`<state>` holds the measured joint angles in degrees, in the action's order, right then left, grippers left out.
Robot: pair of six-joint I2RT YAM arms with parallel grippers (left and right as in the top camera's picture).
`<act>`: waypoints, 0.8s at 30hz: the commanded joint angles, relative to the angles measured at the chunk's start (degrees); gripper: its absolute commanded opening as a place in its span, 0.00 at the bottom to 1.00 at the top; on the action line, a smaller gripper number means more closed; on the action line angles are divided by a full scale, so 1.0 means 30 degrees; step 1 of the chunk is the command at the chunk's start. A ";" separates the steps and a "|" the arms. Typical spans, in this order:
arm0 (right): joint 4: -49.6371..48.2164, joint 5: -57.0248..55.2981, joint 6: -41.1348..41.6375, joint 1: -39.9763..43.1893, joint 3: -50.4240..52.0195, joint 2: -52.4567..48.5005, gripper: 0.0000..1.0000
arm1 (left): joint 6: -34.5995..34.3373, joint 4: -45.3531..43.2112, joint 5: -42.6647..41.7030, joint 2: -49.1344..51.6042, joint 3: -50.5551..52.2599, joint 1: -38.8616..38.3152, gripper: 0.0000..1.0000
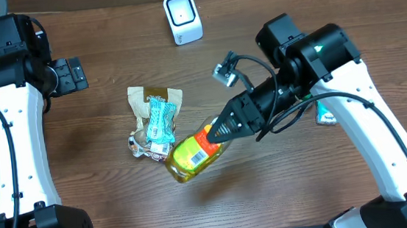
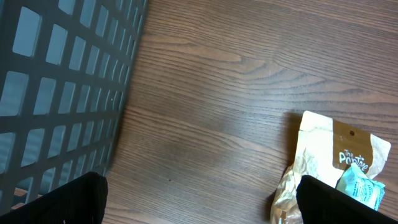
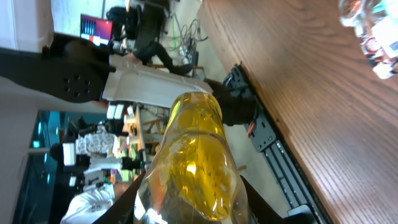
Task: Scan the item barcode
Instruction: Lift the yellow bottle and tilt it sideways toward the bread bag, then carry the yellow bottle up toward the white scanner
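**Bottle and scanner, as seen from above.** The bottle [image 1: 191, 156] of yellow liquid hangs at mid-table, apparently clear of the wood, since a shadow lies below it. Its long axis runs from its base at lower left to its neck at upper right. My right gripper [image 1: 222, 131] is clamped on the neck end. The yellow label faces up. I can see the barcode on it.

The scanner [image 1: 182, 17] stands near the far edge, well apart from the bottle and almost straight beyond it. I judge the coming move to be a carry away from me, with a turn of the wrist to bring the label toward the scanner's window.

The snack packets [image 1: 156, 117] lie just beside the bottle's base on the left. The direct path to the scanner passes to their right, over bare table [image 1: 122, 202].

My left gripper [image 1: 76, 73] has its fingers wide apart and holds nothing. It is far off by the basket [image 2: 56, 81], so the right arm is the nearer.
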<state>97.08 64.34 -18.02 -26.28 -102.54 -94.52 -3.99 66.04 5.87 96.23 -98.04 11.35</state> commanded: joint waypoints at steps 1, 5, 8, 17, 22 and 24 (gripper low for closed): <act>-0.0007 0.1173 -0.0087 -0.0517 0.0036 0.0182 0.29 | 0.0408 -0.0015 0.0102 -0.0240 -0.0357 -0.0044 0.99; -0.0022 0.1166 -0.0095 -0.0721 0.0036 0.0182 0.29 | 0.0408 -0.0015 0.0095 -0.0240 -0.0357 -0.0044 1.00; -0.0058 0.1166 -0.0095 -0.0721 0.0036 0.0182 0.29 | 0.0408 -0.0022 0.0102 -0.0240 -0.0357 -0.0007 0.99; -0.1377 -0.1865 -0.0080 -0.0721 0.0036 0.0182 0.29 | 0.0408 -0.0015 0.0095 -0.0240 -0.0357 -0.0051 1.00; -0.3402 -0.6098 0.1617 -0.0721 0.0036 0.0182 0.29 | 0.0408 -0.0015 0.0095 -0.0240 -0.0357 -0.0044 0.99; -0.4954 -0.8808 0.5136 -0.0714 0.0015 0.0182 0.25 | 0.0408 -0.0015 0.0095 -0.0240 -0.0357 -0.0044 1.00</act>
<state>85.84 49.91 -14.33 -28.32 -102.45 -94.52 -3.99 66.04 5.85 96.23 -98.04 11.35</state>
